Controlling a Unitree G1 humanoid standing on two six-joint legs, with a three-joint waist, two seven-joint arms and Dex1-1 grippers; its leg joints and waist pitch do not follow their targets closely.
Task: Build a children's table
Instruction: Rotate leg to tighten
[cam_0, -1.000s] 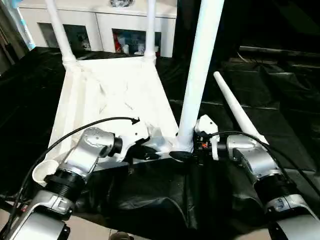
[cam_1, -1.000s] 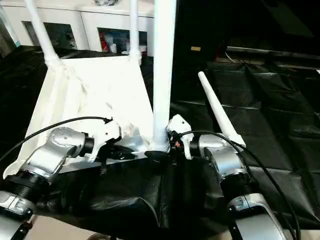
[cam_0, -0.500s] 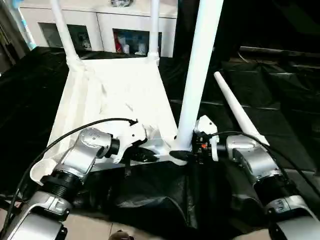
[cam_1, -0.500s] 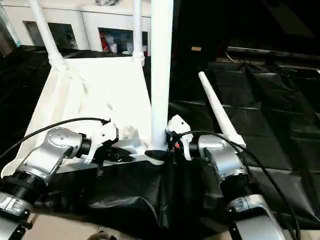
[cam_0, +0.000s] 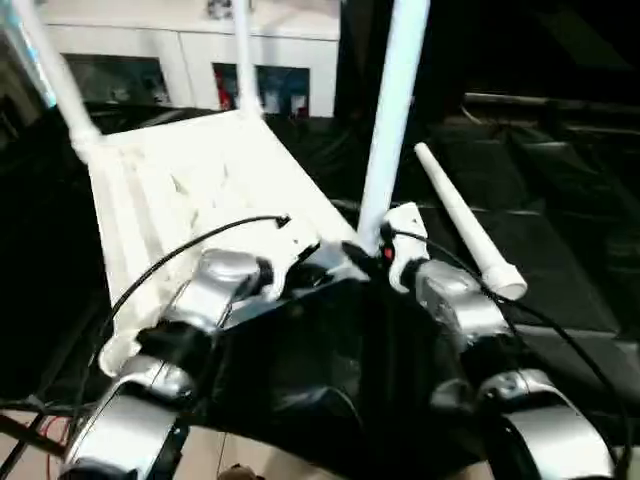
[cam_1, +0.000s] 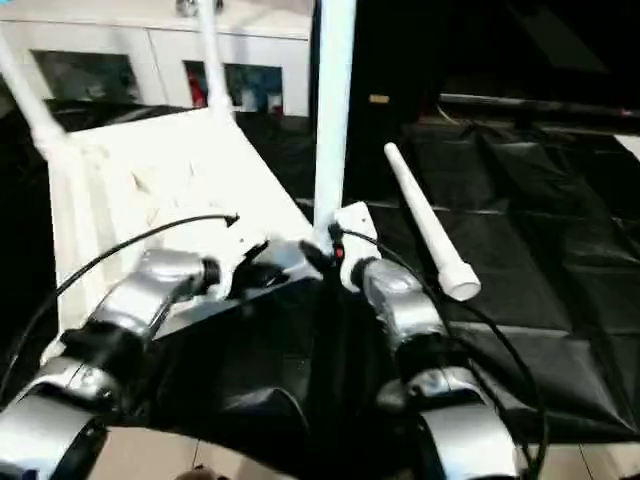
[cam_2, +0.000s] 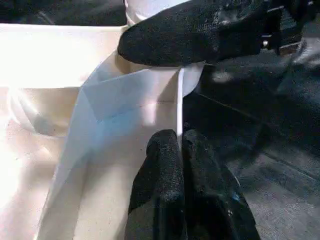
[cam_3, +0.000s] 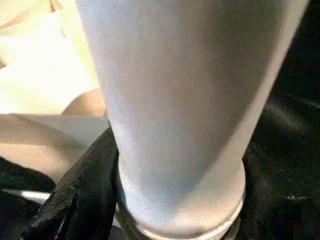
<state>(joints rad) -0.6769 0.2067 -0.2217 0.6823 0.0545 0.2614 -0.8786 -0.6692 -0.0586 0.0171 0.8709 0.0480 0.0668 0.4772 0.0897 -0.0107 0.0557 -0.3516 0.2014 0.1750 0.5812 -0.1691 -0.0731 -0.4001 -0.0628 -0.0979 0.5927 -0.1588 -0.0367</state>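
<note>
The two head cameras looked forward and down over both forearms at the upturned tabletop (cam_0: 190, 190). Each wrist camera sat very close: the left at the tabletop's rim, the right probably against the near leg (cam_3: 185, 100).

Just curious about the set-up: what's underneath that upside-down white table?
Black sheeting lies under the table top and spreads around it; a loose leg lies on it beside the table. What is beneath the sheeting, and directly under the top's middle, is covered.

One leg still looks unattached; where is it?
The loose leg lies on the black sheet at the robot's right, beyond the right gripper.
</note>
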